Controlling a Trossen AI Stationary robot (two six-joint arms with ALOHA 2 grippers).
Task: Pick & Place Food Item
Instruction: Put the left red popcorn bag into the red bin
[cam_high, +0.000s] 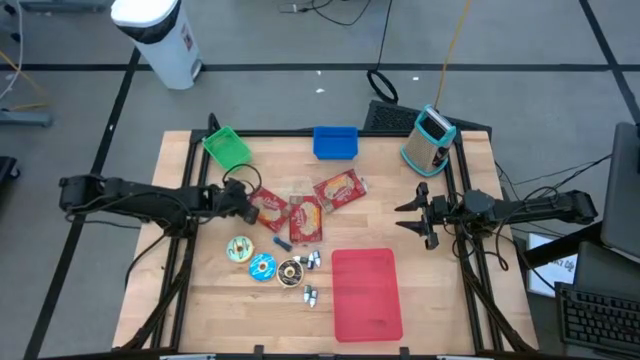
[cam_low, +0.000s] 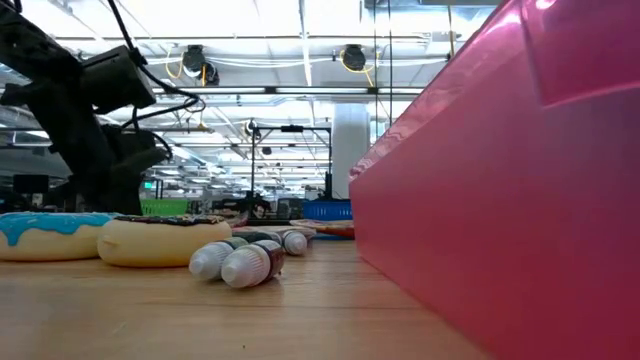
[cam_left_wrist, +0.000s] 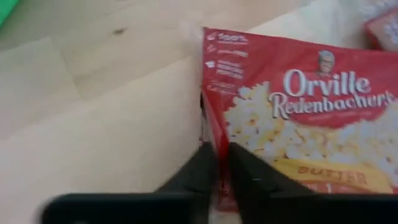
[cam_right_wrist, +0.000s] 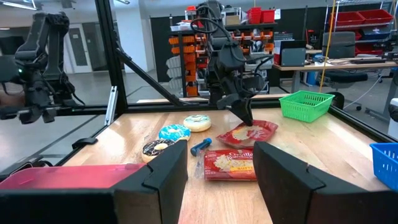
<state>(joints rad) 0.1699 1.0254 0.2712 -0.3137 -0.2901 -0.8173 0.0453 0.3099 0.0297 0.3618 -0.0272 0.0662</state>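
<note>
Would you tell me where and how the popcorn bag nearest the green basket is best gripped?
By its thin side edge, from above: the popcorn bag lies flat, so only an edge fits between fingers. The left gripper pinches there now.

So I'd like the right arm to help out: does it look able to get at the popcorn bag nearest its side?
Probably yes. The right tool waits open at the table's edge, and only bare wood lies between it and that popcorn bag.

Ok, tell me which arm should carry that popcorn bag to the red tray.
Left. The left gripper is already shut on the edge of the popcorn bag, so it probably only needs to lift and carry it to the red tray. The right gripper waits open at the table's right edge, away from the food.
</note>
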